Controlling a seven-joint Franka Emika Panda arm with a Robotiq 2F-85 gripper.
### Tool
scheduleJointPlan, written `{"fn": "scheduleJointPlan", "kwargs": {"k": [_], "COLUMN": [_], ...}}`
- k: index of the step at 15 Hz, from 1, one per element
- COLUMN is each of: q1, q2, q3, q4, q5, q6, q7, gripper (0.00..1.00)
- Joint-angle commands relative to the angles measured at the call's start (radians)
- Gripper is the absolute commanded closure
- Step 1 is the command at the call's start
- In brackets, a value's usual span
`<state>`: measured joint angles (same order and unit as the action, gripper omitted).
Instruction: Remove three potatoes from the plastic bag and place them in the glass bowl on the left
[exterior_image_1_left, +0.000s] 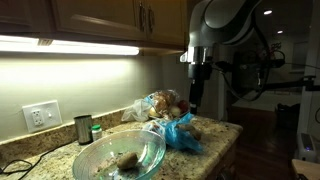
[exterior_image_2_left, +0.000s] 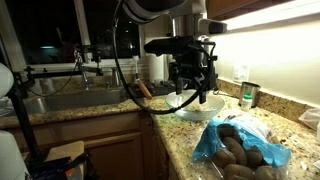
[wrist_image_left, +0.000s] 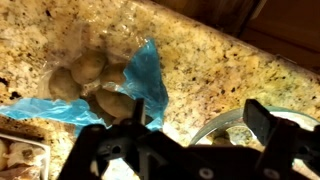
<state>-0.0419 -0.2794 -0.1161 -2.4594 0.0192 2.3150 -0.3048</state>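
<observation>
Wrist view: wide-spread end effector (wrist_image_left: 182, 140) hovers between bag (wrist_image_left: 142, 75) and glass bowl (wrist_image_left: 226, 123).

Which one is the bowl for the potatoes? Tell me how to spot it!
Look at the speckled granite counter under the long strip light. Near its front edge, beside the crumpled blue plastic bag, sits the glass bowl. It is wide, shallow and see-through with a potato inside, unlike the small dark metal cup behind it.
</observation>
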Motion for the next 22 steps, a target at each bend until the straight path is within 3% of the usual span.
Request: {"fn": "scheduleJointPlan", "kwargs": {"k": [1,14,22], "q1": [-0.036,-0.044,-0.075], "q2": [0.065,0.098,0.193], "q3": [-0.025,-0.033,-0.071], "q4": [0.028,0.044,0.122], "q5": [-0.037,-0.020,0.005], "q6": [0.070,0.079,0.087], "q7": [0.011,0.001,-0.003], "gripper": [0.00,0.00,0.00]}}
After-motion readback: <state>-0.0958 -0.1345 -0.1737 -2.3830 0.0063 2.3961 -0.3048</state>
